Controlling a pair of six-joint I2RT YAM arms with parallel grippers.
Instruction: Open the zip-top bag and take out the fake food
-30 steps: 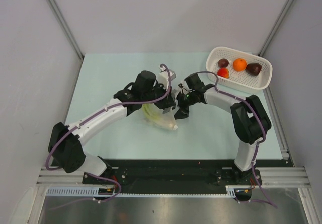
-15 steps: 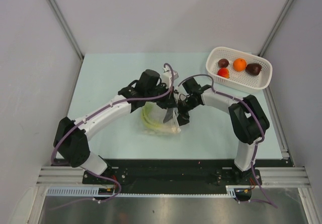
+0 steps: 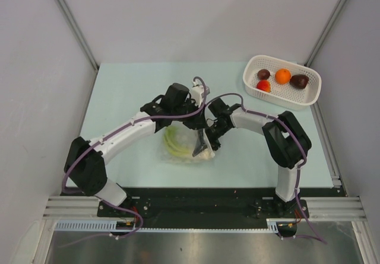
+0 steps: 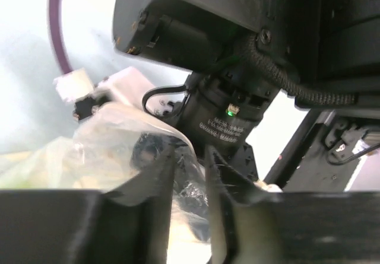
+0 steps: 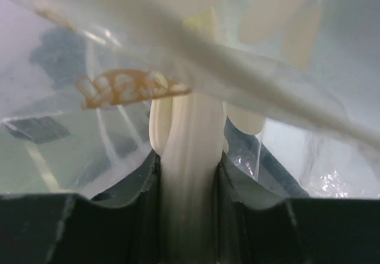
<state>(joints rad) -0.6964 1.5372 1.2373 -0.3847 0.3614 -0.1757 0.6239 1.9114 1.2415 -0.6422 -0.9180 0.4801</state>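
The zip-top bag point(image 3: 178, 152) lies crumpled at the table's middle, with long green stalks point(image 3: 173, 142) inside. My left gripper point(image 3: 198, 119) is slightly open at the bag's upper edge; in the left wrist view the clear film point(image 4: 119, 139) runs between its fingers point(image 4: 160, 175). My right gripper point(image 3: 205, 140) reaches into the bag from the right and is shut on a pale beige ribbed piece point(image 5: 189, 157), with bag film point(image 5: 249, 80) draped over it. The pale piece's end shows in the top view point(image 3: 203, 153). An orange ball point(image 3: 283, 75), a red tomato point(image 3: 263, 86) and two dark lumps point(image 3: 299, 81) lie in the basket.
The white perforated basket point(image 3: 309, 98) stands at the back right corner. Both arms cross close together over the bag. Grey walls close in the table at left, right and back. A black rail runs along the near edge.
My right gripper has moved towards the near edge, into the bag. My left gripper has opened slightly. The bag has spread lower on the table.
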